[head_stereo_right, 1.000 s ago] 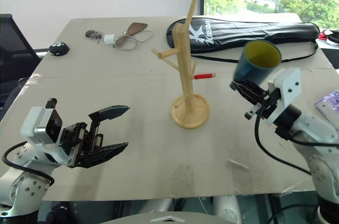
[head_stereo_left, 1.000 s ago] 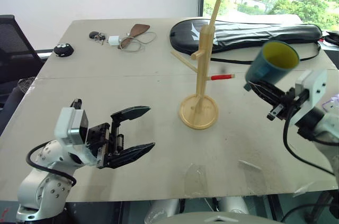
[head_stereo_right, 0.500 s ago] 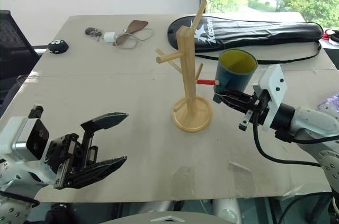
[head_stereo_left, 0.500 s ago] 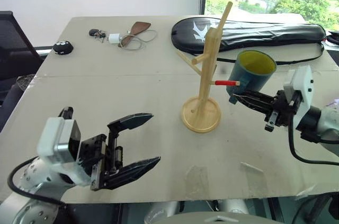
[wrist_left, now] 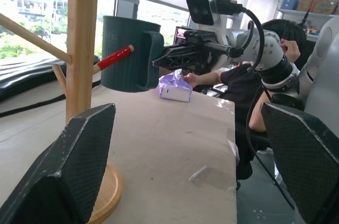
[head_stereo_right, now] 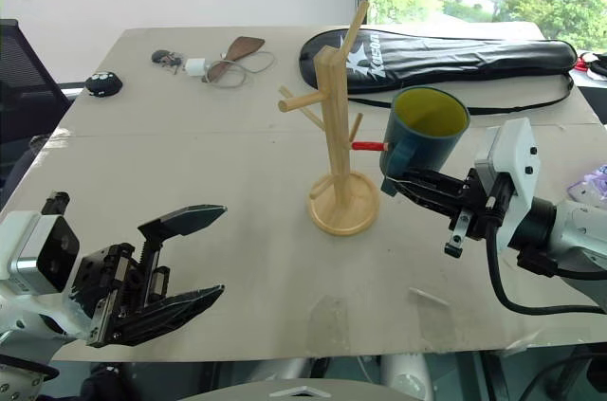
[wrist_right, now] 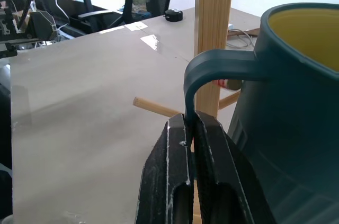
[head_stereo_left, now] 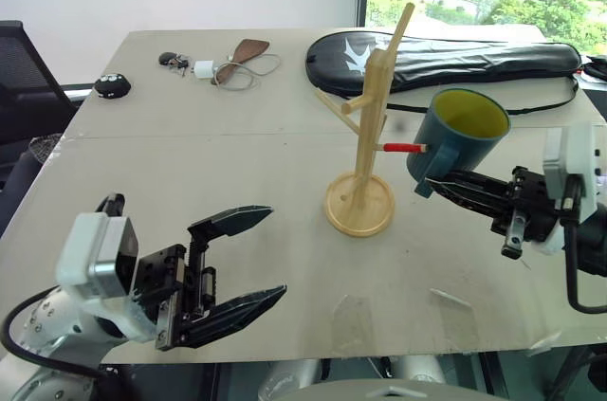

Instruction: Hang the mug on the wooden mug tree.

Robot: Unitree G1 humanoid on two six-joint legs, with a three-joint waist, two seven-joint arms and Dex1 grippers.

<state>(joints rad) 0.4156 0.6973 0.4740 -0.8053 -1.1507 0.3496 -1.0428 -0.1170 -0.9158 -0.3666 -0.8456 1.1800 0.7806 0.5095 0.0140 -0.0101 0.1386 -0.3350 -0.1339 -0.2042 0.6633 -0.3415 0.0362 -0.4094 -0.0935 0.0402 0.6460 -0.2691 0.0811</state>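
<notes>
The right hand (wrist_right: 186,144) has its two black fingers pinched together on the lower part of the mug's handle (wrist_right: 209,70), holding the mug (head_stereo_left: 457,138) up in the air above the counter (head_stereo_left: 190,164), mouth upward and a little tilted so the yellow-green inside shows. The mug sits just beside the wooden mug tree (head_stereo_left: 365,145), on its right, with the red-tipped peg (head_stereo_left: 404,148) reaching the mug's wall near the handle; from here I cannot tell whether the peg has entered the handle's loop. The tree stands upright on its round base in the middle of the counter. The left hand (head_stereo_left: 245,261) is held well above the counter near the front edge, well apart from the tree, its fingers spread wide and holding nothing. At the far end lie a long black racket bag (head_stereo_left: 446,58), a bunch of keys (head_stereo_left: 174,63) and a white charger with its cable (head_stereo_left: 204,70).
</notes>
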